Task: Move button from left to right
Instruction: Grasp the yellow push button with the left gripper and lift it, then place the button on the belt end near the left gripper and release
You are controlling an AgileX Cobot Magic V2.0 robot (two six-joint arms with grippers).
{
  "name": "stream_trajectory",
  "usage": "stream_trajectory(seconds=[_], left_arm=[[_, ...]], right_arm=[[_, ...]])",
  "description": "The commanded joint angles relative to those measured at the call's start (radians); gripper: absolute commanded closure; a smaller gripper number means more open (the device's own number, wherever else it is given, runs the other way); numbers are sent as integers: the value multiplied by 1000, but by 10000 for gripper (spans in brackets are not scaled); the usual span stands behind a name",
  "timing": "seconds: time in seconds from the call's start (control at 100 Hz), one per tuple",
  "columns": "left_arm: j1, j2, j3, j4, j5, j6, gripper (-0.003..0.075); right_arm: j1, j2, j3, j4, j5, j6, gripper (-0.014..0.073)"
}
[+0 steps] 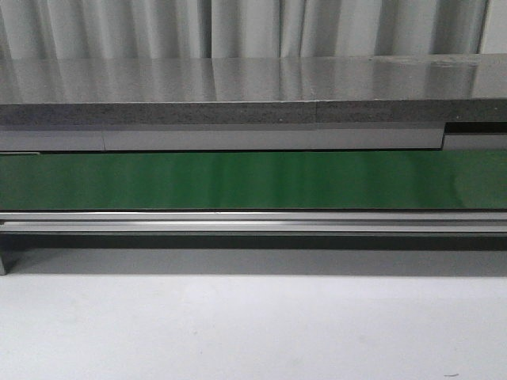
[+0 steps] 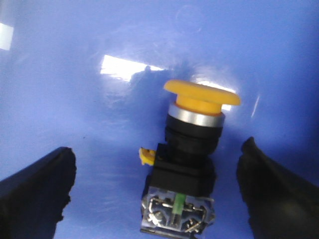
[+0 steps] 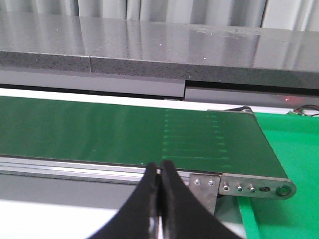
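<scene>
green conveyor belt (image 1: pixel 238 180), grey stone ledge (image 1: pixel 238 87)

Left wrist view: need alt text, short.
A push-button with a yellow mushroom head and black body lies on a glossy blue surface, centred between the left gripper's two open black fingers, which are not touching it.

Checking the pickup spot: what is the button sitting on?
The button rests on a glossy blue surface, between the left gripper's open fingers. The patch directly beneath its body is hidden.
</scene>
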Motion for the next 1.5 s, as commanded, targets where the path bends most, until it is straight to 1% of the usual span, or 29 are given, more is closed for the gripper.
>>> stream_trajectory(seconds=[0.0,0.23,0.3,0.37,0.54,0.61,0.67,0.84,0.93,1.0,1.04,1.33,1.49], left_arm=[[2,-24,-31,-17,-37,5,129],[2,-5,-31,-24,-44,5,134],[2,-5,-33,-35,-42,5,174],[2,-5,-33,-40,-40,5,258],[2,-10,-39,-42,-10,5,552],[2,-24,-39,-42,0,5,652],[2,-46,-39,-42,3,5,714],[2,-141,-39,-54,3,5,715],[-2,-202,-39,-134,8,8,715],[-16,-240,-39,-199,19,35,715],[-29,-254,-39,-222,27,50,715],[-177,-278,-39,-241,46,50,715],[-232,-276,-39,-241,34,50,715]], right_arm=[[-1,-17,0,-8,-80,-3,662],[-1,-17,0,-8,-80,-3,662],[-1,-17,0,-8,-80,-3,662],[-1,-17,0,-8,-80,-3,662],[-1,-17,0,-8,-80,-3,662],[-1,-17,0,-8,-80,-3,662],[-1,-17,0,-8,-80,-3,662],[-1,-17,0,-8,-80,-3,662],[-1,-17,0,-8,-80,-3,662],[-1,-17,0,-8,-80,-3,662],[-1,-17,0,-8,-80,-3,662],[-1,-17,0,-8,-80,-3,662],[-1,-17,0,-8,-80,-3,662]])
